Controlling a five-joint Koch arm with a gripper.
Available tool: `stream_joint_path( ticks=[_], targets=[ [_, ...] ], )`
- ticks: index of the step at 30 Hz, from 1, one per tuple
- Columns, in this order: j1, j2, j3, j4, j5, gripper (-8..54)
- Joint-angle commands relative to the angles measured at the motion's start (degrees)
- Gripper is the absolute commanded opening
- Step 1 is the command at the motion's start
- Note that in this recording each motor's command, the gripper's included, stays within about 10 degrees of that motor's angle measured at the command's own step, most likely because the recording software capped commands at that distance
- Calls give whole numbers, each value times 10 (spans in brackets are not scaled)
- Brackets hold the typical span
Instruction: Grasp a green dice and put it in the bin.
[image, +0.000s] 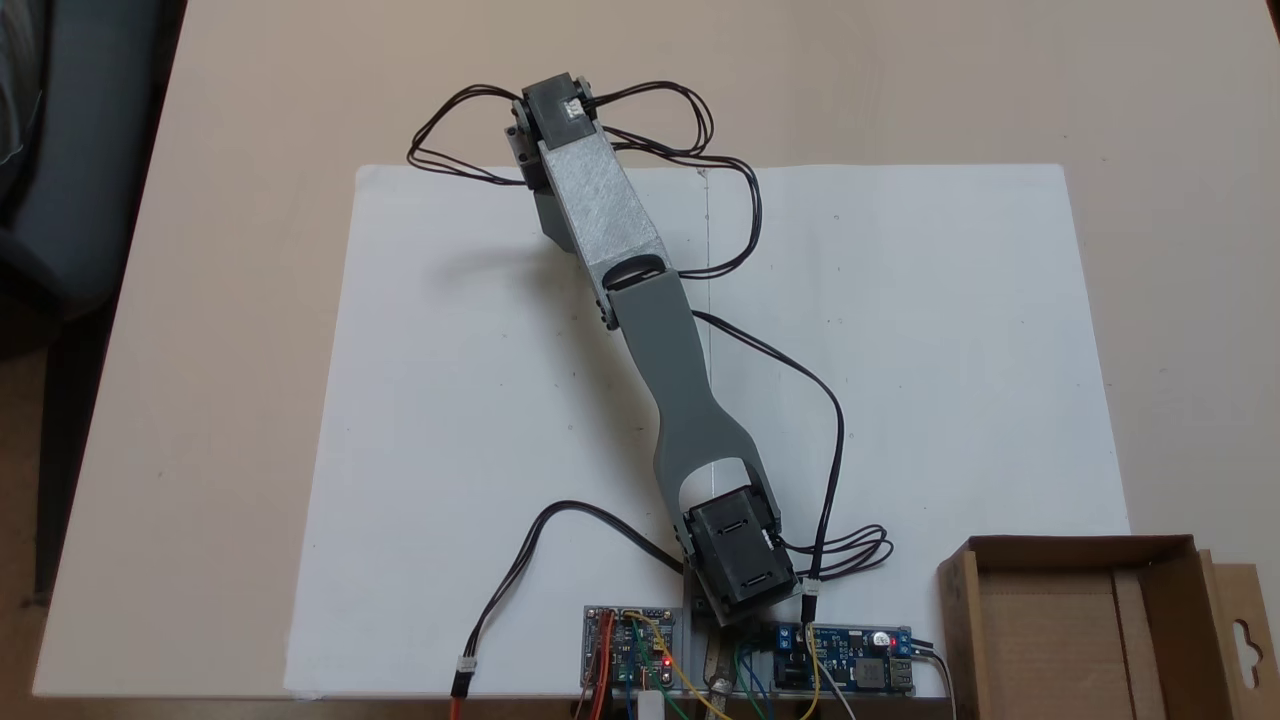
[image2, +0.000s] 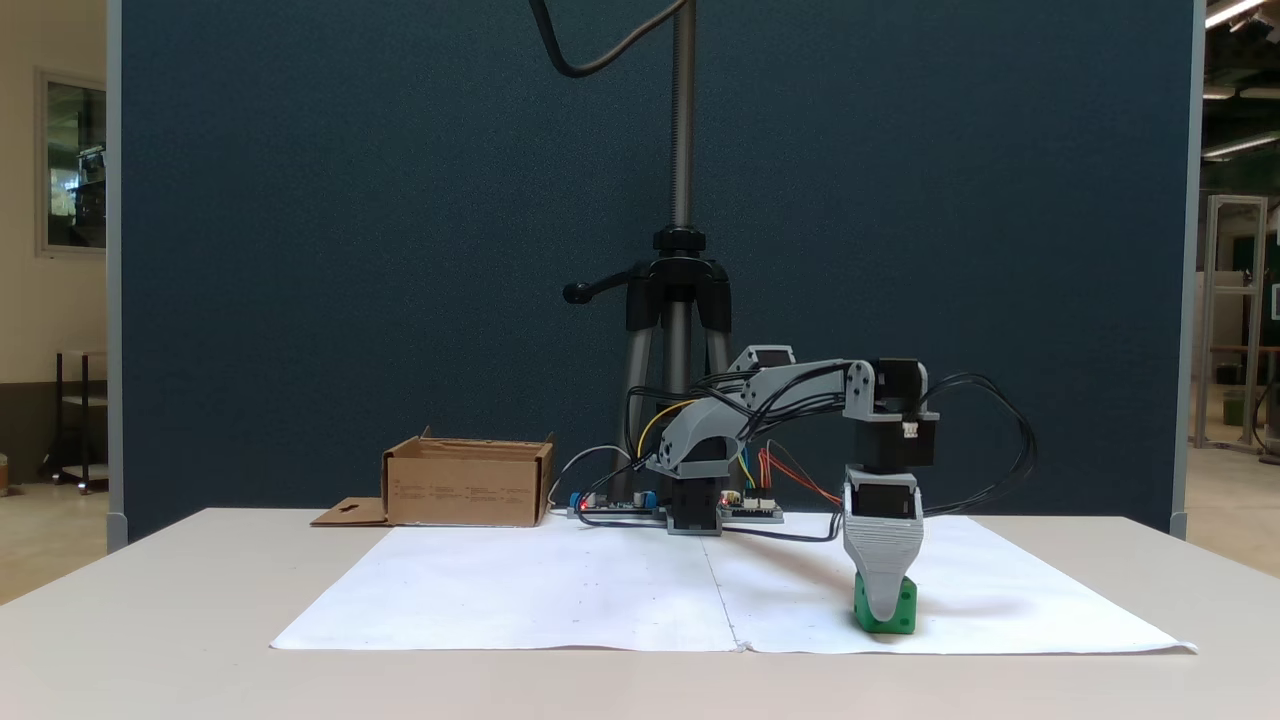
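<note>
The green dice sits on the white paper near the table's front right in a fixed view. My gripper points steeply down right over it, its grey jaw covering the middle of the dice. The jaws lie one behind the other, so their state cannot be read. The arm stretches from its base toward the paper's far left in the other fixed view. The bin, an open brown cardboard box with a hanger-hole flap, stands beside the base; it also appears as the bin at the back left.
White paper covers the middle of the beige table. Circuit boards and loose black cables lie around the arm's base. A camera tripod and a dark blue partition stand behind the table.
</note>
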Motion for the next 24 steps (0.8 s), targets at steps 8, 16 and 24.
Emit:
stream_joint_path(
  ticks=[8, 16, 24],
  targets=[
    [-13, 3, -8, -22, 40, 396],
    [-13, 4, -8, -27, 40, 396],
    [-9, 3, -7, -29, 42, 345]
  ],
)
